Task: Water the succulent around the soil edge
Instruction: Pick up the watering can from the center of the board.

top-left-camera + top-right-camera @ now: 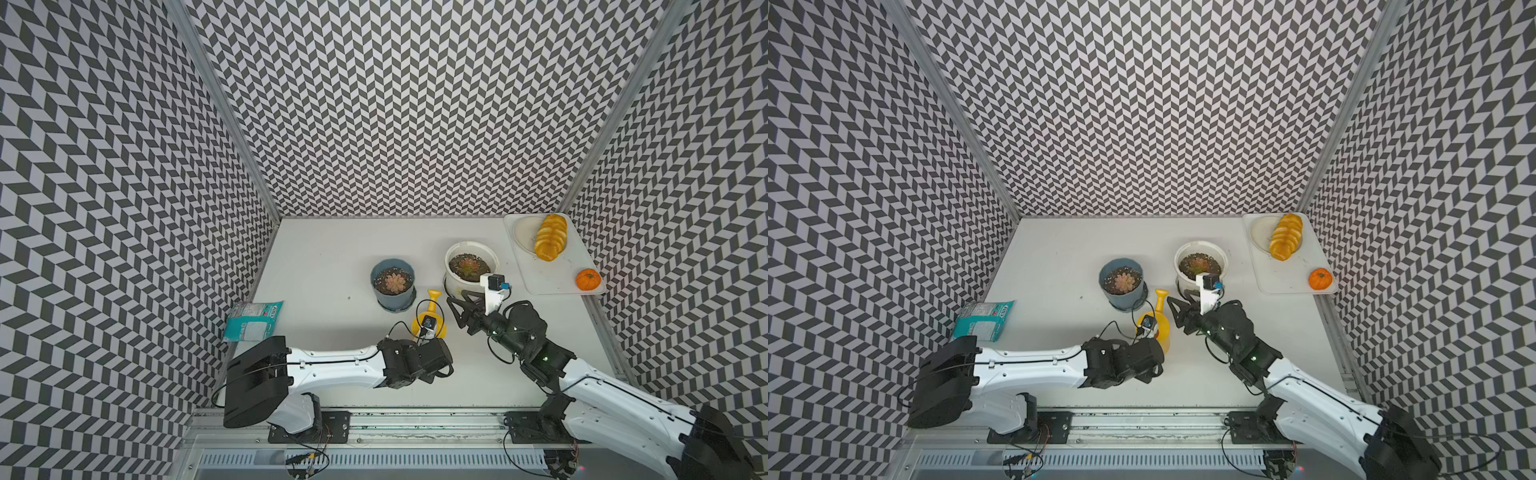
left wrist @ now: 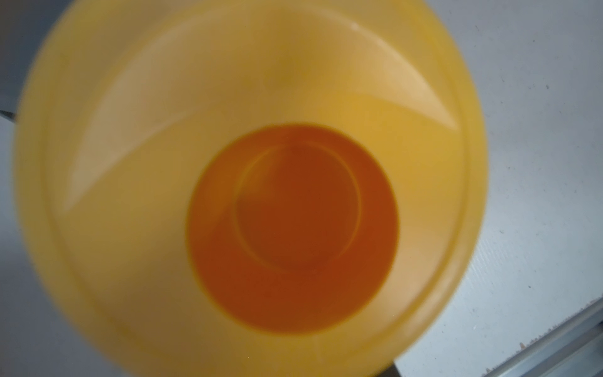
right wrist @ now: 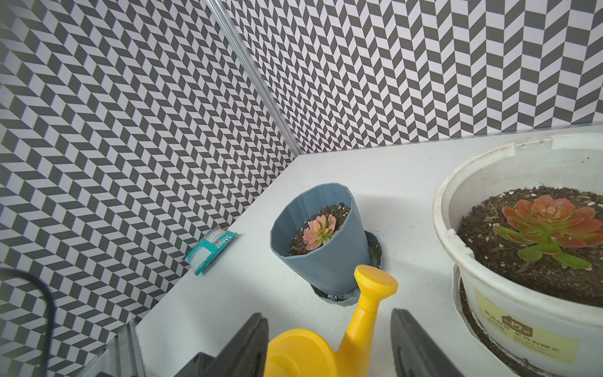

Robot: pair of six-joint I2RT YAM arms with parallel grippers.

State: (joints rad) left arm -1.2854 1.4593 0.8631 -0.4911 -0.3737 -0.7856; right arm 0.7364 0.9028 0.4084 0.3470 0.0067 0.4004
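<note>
The succulent [image 1: 395, 281] sits beyond the left end effector [image 1: 429, 332], apparently apart.

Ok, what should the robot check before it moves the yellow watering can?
1. Watering can upright on the table: ok.
2. Left hand gripping the can: cannot tell, the grip is hidden.
3. Right hand open, clear of the spout: ok.
4. Succulent upright in its pot: ok.
5. Soil edge uncovered around the rosette: ok.
6. Water inside the can: cannot tell, the left wrist view is blurred.
</note>
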